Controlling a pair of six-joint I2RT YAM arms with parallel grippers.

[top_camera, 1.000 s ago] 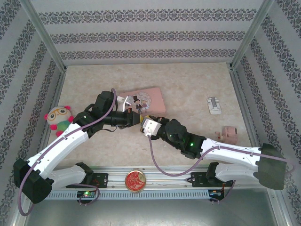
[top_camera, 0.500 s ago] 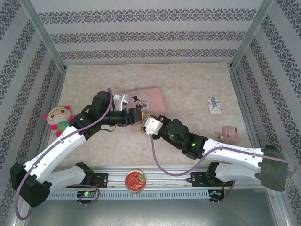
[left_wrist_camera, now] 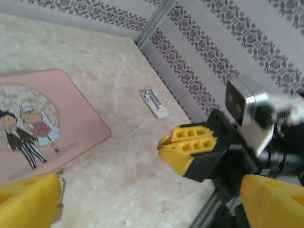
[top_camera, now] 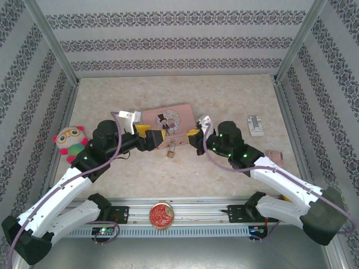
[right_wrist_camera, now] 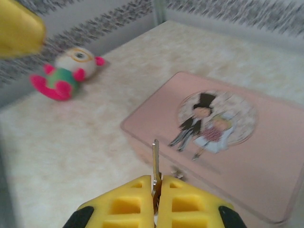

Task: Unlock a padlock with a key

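So here's where I'm at with the lock job. My right pincer (right_wrist_camera: 156, 186) is clamped tight on the key (right_wrist_camera: 155, 159). The blade pokes straight out from between the fingertips, and it hangs over the near edge of the pink tin (top_camera: 178, 115), roughly under the cartoon couple on the lid. That half is sorted.

The padlock (top_camera: 170, 151) is the fiddly bit. It's lying on the table (top_camera: 235, 95) just off the near side of the tin, about mid-way along that edge. My left pincer (top_camera: 160, 141) is high above it, on the tin's near-left side. The fingers are spread wide and nothing's pinched between them. From the left wrist view the shackle looks right up against one finger, but it's really well below it.

I'd call this the run-up to a handover: key in hand, lock not held, nothing inserted. My guess at what's next:

- bring the right pincer to the left one in the air and close the left one on the key
- open the right pincer to pass the key over

The lock is tiny, so any wobble probably means a miss.
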